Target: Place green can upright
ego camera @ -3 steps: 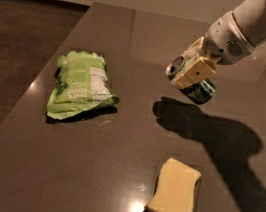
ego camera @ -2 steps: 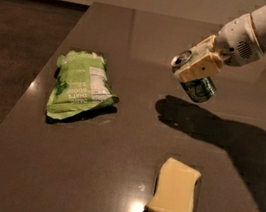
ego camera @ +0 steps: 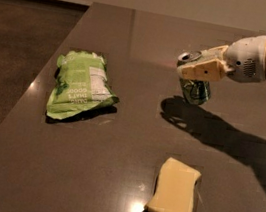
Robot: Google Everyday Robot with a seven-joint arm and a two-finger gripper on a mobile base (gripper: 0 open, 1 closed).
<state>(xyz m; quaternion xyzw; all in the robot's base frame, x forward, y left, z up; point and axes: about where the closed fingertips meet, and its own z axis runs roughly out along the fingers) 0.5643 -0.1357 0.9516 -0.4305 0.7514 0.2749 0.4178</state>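
The green can is dark green with pale print and hangs just above the dark table at right centre, still tilted, its top leaning left. My gripper reaches in from the right on a white arm and is shut on the can's upper part. Its beige fingers cover the can's top, and a silver end shows at the left of them. The can's shadow lies on the table right below it.
A light green snack bag lies flat at left centre. A pale yellow sponge lies near the front, right of centre. The dark table has its left edge running along the floor; the arm's shadow stretches to the right.
The arm has swung from steeply angled to nearly level. The can has turned from steeply tilted to less tilted and moved slightly right, still held above the table.
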